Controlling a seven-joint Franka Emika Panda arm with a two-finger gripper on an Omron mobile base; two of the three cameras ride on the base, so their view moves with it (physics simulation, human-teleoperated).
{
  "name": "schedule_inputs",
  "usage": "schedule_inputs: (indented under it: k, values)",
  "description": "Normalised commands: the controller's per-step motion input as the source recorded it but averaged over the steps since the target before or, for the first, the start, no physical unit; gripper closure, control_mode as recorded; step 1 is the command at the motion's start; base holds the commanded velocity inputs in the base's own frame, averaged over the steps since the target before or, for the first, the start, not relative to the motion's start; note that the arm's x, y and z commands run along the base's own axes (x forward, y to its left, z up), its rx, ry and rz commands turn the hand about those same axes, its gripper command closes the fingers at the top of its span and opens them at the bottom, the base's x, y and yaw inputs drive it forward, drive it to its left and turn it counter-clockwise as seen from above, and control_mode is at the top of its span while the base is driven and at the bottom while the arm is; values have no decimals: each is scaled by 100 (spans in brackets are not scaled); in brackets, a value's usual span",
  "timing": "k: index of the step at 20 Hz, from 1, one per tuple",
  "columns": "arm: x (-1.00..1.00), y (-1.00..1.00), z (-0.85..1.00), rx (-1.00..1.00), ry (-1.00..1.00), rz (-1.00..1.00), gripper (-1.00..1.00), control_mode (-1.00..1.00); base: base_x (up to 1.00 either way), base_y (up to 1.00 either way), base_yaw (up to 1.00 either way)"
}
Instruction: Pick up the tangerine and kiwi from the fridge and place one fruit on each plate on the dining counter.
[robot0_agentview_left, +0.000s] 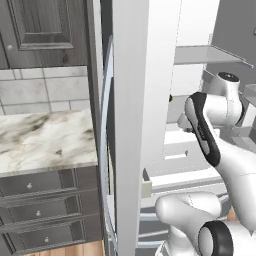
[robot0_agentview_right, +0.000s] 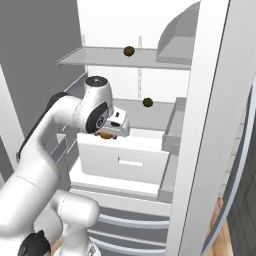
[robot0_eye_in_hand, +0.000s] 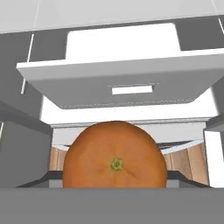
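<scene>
The white arm rises from its base, bends at the elbow and reaches forward, wrist turned downward. Its gripper (robot0_agentview_right: 106, 133) is closed on the tangerine (robot0_eye_in_hand: 115, 155) between its 2 fingers.

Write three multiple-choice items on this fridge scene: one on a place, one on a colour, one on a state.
1. Where is the tangerine?
A. On the top shelf
B. In the gripper
C. On the marble counter

2. What colour is the drawer under the gripper?
A. White
B. Blue
C. Black

3. How does the fridge door stand?
A. Shut
B. Taken off
C. Open

Key:
1 B, the hand view has the orange fruit right at the fingers.
2 A, its front is white in the right base view.
3 C, the inner shelves lie open to view.
</scene>
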Motion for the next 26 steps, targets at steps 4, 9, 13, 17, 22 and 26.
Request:
schedule_inputs:
  k: [4,9,13,17,22,26]
  values:
    - [-100,39,2,0,9,0,100,-100,0,0,0]
    - [-100,4,2,0,1,-7,100,-100,0,0,0]
    - [-98,0,12,0,-7,-13,100,-100,0,0,0]
    - [-39,0,49,0,-10,-2,100,-100,0,0,0]
    - [-3,0,9,0,-3,0,100,-100,0,0,0]
    - [0,0,0,0,0,0,100,-100,0,0,0]
